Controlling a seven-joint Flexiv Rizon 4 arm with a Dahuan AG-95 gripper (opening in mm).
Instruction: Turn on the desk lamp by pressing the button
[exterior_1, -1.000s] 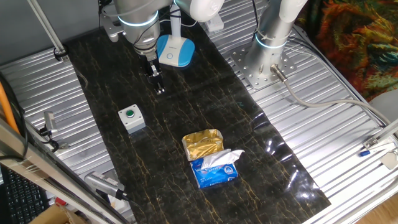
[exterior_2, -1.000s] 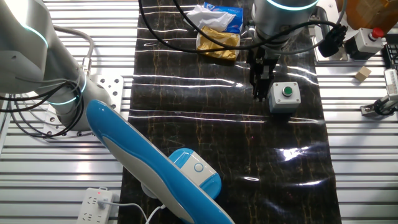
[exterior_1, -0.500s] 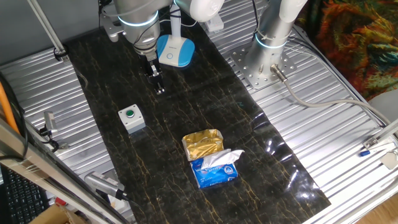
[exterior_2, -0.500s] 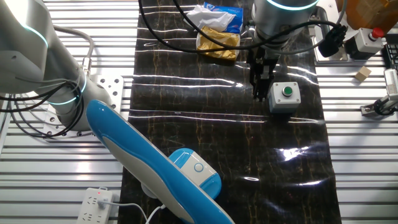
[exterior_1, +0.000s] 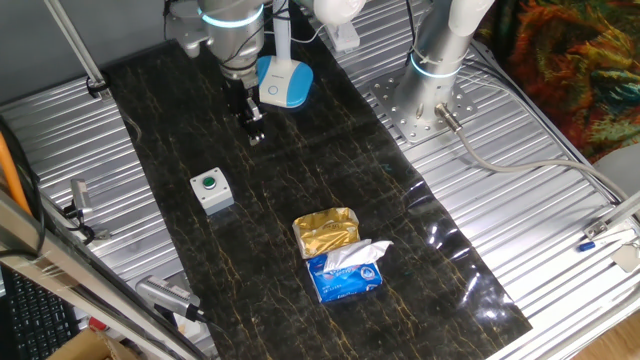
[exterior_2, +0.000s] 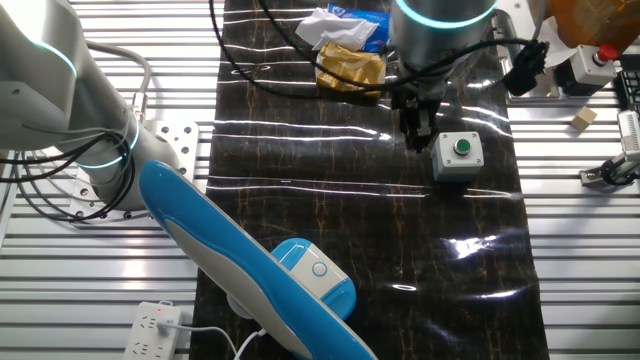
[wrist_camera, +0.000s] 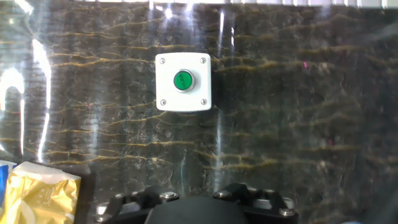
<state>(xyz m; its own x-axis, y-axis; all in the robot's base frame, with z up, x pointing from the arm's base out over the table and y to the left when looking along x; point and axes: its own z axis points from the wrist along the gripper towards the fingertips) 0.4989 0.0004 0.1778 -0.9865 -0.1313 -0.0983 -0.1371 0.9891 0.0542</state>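
Note:
The desk lamp stands at the far end of the black mat, with a flat base (exterior_1: 281, 84) of white centre and light blue rim, and a slim white stem (exterior_1: 283, 38). In the other fixed view its base (exterior_2: 318, 277) shows a small round button (exterior_2: 319, 268), and its long blue head (exterior_2: 215, 250) fills the foreground. My gripper (exterior_1: 255, 133) hangs over the mat just in front of the base, apart from it; it also shows in the other fixed view (exterior_2: 413, 140). No view shows its fingertips clearly. A white box with a green push button (wrist_camera: 183, 81) lies ahead in the hand view.
The green button box (exterior_1: 211, 190) sits left of centre on the mat (exterior_1: 330, 170). A gold packet (exterior_1: 325, 232) and a blue tissue pack (exterior_1: 345, 272) lie nearer the front. A second arm's grey pedestal (exterior_1: 428, 100) stands at the right. A power strip (exterior_2: 155, 325) lies beside the lamp.
My gripper has turned slightly, staying at the same place over the mat. The lamp, the button box and the packets have not moved.

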